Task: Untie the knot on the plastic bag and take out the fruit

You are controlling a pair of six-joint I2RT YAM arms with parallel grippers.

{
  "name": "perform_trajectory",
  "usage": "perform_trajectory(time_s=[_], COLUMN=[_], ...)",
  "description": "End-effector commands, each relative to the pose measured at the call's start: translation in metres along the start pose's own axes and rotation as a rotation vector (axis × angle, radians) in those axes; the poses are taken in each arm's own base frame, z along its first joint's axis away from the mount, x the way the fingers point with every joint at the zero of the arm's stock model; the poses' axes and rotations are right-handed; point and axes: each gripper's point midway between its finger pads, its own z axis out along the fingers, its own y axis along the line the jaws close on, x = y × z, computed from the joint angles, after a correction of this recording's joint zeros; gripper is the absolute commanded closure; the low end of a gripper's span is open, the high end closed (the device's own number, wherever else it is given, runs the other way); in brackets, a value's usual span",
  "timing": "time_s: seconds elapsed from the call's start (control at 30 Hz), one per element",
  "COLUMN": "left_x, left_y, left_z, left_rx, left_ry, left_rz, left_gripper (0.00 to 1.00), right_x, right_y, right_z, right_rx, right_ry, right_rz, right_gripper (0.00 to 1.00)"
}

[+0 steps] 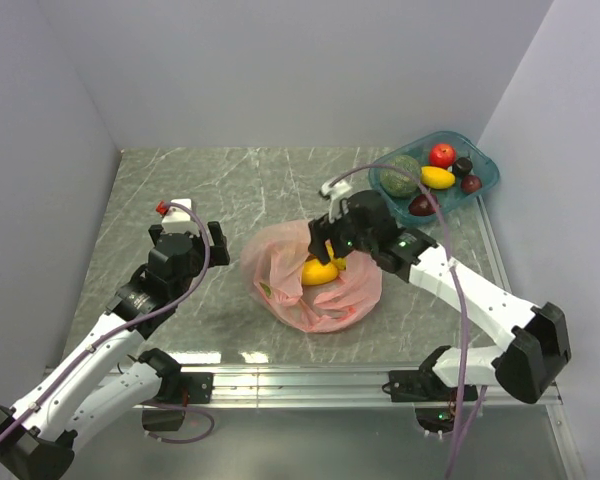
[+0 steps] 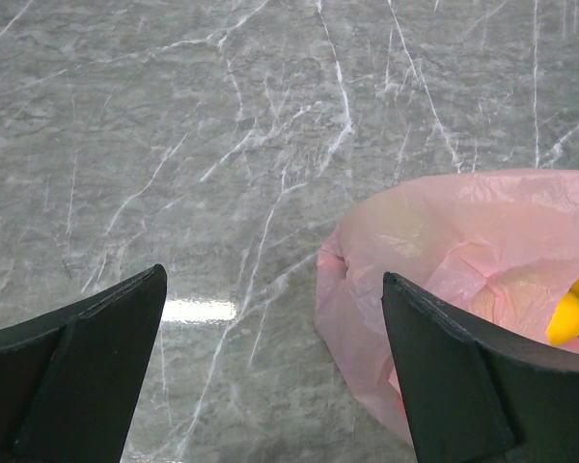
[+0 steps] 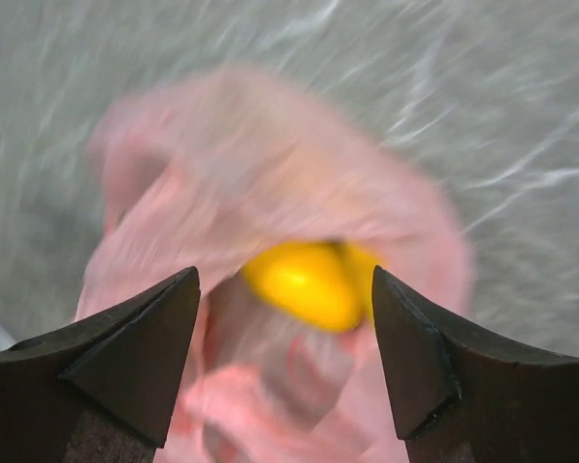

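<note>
The pink plastic bag (image 1: 300,295) lies crumpled mid-table with its mouth gaping, and no knot can be made out in it. A yellow fruit (image 1: 320,272) lies inside the opening. My right gripper (image 1: 330,250) hovers over the bag's middle, open. In the blurred right wrist view, the yellow fruit (image 3: 309,285) sits just beyond the right gripper (image 3: 285,273), inside the bag (image 3: 270,145). My left gripper (image 1: 220,248) is wide open just left of the bag. The left wrist view shows the left gripper (image 2: 272,275) over bare table, the bag (image 2: 463,241) by its right finger and a bit of the fruit (image 2: 569,313).
A teal tray (image 1: 485,170) stands at the back right corner holding a dull-green melon (image 1: 402,174), a red apple (image 1: 441,154), a yellow fruit and dark ones. Walls close in the table on the left, back and right.
</note>
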Motion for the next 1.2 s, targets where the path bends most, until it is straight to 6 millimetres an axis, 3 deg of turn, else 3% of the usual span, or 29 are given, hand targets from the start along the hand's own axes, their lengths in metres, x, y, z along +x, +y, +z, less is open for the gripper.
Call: perform_trajectory(time_s=[0.0,0.1,0.2,0.37,0.5,0.8,1.0,1.1,1.17], left_x=[-0.003,-0.001,-0.002,0.0,0.0,0.0,0.001,0.0,0.001], left_y=[-0.001,0.0,-0.001,-0.001,-0.001,-0.003,-0.003,-0.003,-0.003], left_z=[-0.001,0.0,0.0,0.0,0.0,-0.001,0.0,0.0,0.0], left_rx=[0.008,0.005,0.008,0.011,0.009,0.021,0.023,0.025,0.026], left_ry=[-0.013,-0.005,-0.008,-0.003,-0.001,-0.005,0.001,-0.001,0.0], left_rz=[-0.023,-0.019,-0.017,-0.015,-0.012,-0.012,-0.009,-0.01,-0.008], left_gripper=[0.01,0.01,0.01,0.01,0.01,0.01,0.01,0.01,0.01], right_x=[0.052,0.078,0.091,0.107,0.103,0.126,0.166,0.178,0.174], right_y=[0.025,0.027,0.02,0.01,-0.004,-0.006,0.003,0.005,0.009], right_z=[0.008,0.017,0.028,0.045,0.06,0.089,0.093,0.09,0.085], right_rx=[-0.13,-0.131,-0.102,-0.078,-0.025,-0.05,-0.103,-0.102,-0.105], right_ry=[0.179,0.259,0.302,0.39,0.427,0.556,0.659,0.67,0.644], right_rz=[-0.094,-0.129,-0.169,-0.327,-0.421,-0.506,-0.483,-0.465,-0.447], right_gripper=[0.24,0.24,0.24,0.19,0.16,0.12,0.12,0.16,0.21])
